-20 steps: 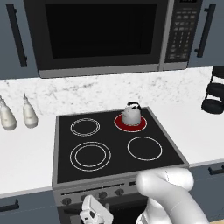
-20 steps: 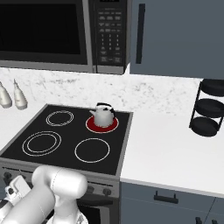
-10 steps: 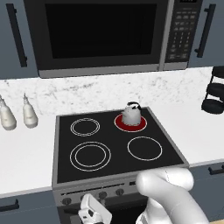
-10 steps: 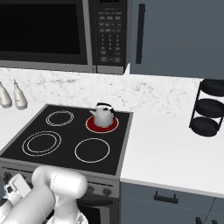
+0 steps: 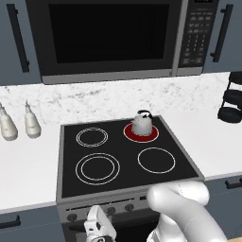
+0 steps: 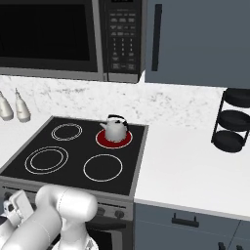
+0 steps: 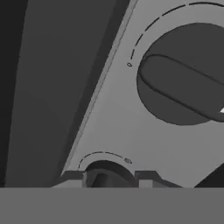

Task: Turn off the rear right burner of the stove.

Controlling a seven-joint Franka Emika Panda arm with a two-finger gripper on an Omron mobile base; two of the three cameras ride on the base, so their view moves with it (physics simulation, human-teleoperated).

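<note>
While the rear right burner (image 5: 141, 133) glows red under the kettle (image 5: 142, 122), the gripper (image 5: 98, 230), opening indeterminable, nothing visibly held, risks seizing the wrong knob (image 7: 181, 83) on the stove (image 5: 71, 208) front panel.

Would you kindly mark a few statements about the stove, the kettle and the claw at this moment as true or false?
1. The rear right burner glows red. True.
2. A kettle stands on the front left burner. False: it stands on the glowing rear right burner.
3. The claw is low, in front of the stove front panel with its row of knobs. True.
4. The other three burners also glow red. False: they are plain black with pale rings.
5. Two pale bottles stand on the counter left of the stove. True.
6. In the hand view, a dark knob appears far away and tiny. False: it looms large and close on the grey panel.
</note>
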